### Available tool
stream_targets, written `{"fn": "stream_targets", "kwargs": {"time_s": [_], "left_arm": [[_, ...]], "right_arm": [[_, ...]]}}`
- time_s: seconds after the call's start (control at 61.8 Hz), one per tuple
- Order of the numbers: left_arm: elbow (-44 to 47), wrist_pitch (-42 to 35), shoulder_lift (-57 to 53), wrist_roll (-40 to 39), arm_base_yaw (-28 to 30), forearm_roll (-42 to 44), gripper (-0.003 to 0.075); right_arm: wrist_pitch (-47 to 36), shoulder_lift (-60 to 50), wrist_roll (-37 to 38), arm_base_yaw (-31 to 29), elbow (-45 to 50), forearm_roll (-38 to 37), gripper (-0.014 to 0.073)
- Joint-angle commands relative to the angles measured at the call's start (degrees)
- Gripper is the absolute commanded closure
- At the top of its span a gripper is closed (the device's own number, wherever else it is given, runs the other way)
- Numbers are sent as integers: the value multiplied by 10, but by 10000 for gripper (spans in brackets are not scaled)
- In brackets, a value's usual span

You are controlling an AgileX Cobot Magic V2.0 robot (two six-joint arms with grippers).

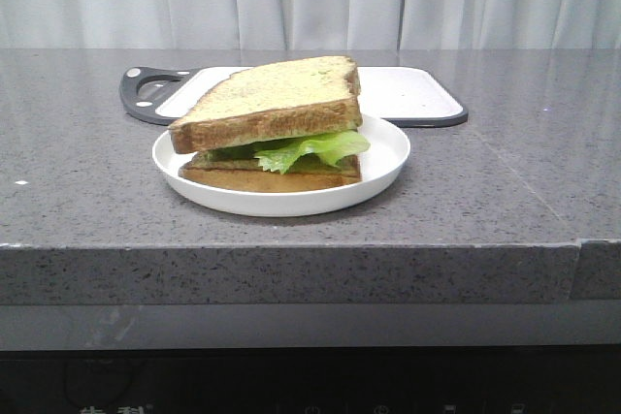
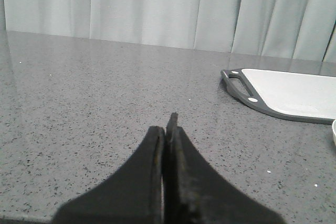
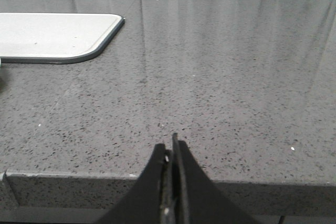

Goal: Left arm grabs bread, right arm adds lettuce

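In the front view a thick toast slice, the bread [image 1: 272, 99], lies tilted on top of the lettuce [image 1: 310, 149], which rests on a thinner slice [image 1: 267, 179] inside a white plate [image 1: 388, 157]. Neither arm shows in that view. My left gripper [image 2: 169, 124] hangs shut over bare grey counter, holding nothing, with the plate's rim [image 2: 334, 132] just at the picture's edge. In its own wrist view my right gripper [image 3: 170, 148] is shut and empty near the counter's front edge.
A white cutting board with a dark rim and handle [image 1: 408, 94] lies behind the plate, and it also shows as the cutting board [image 2: 294, 93] in the left wrist view and the cutting board [image 3: 52, 35] in the right wrist view. Grey curtains hang behind the speckled counter [image 1: 97, 172].
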Motion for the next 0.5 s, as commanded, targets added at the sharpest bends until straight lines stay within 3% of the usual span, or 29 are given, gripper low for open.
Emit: {"fn": "stream_targets", "kwargs": {"time_s": [0.0,0.486], "left_arm": [[3,-49,-10,-3,-1,-3,741],[3,-49,-10,-3,-1,-3,741]], "right_arm": [[-52,-13,-1,-1,-1,3,661],[-69,-13,-1,-1,-1,3,661]]}}
